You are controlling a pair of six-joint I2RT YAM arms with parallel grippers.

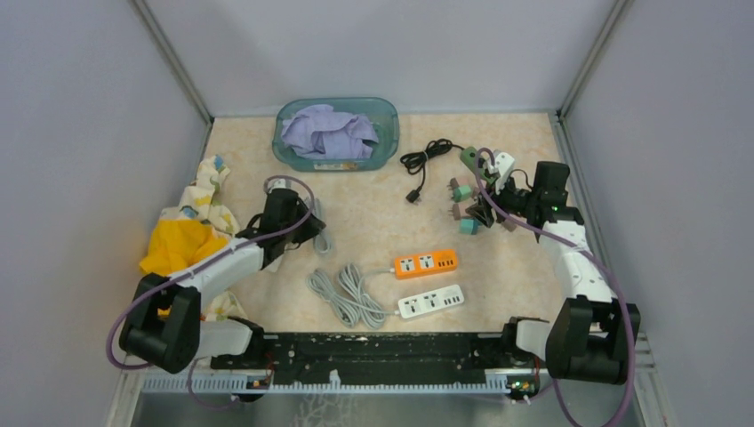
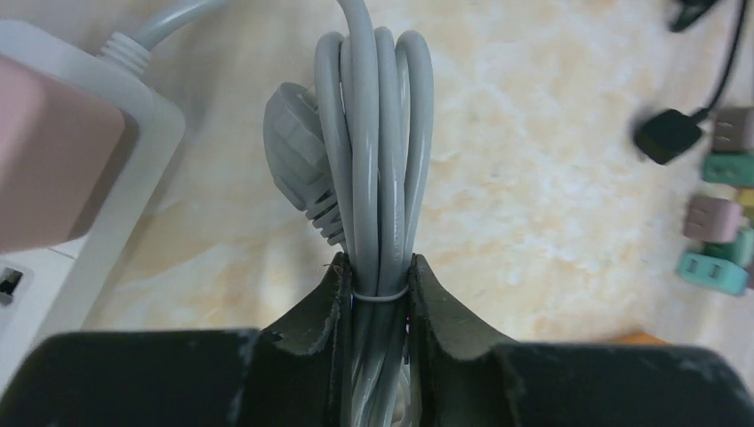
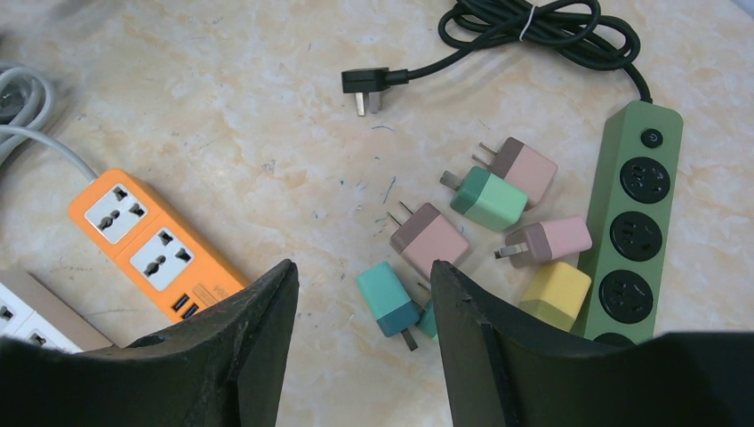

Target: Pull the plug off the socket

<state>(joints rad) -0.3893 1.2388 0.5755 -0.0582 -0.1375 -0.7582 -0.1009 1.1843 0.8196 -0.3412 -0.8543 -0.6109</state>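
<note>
At the left wrist view's left edge: pink plug sits on the white socket strip, blurred and cut off.
Left pincer clamps the grey cord bundle beside it; right pincer gapes, holding nothing, over loose adapters.

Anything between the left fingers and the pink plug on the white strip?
Yes. The left fingers are closed on the grey cable bundle, filling their gap; the pink plug sits beside it on the white strip.
</note>
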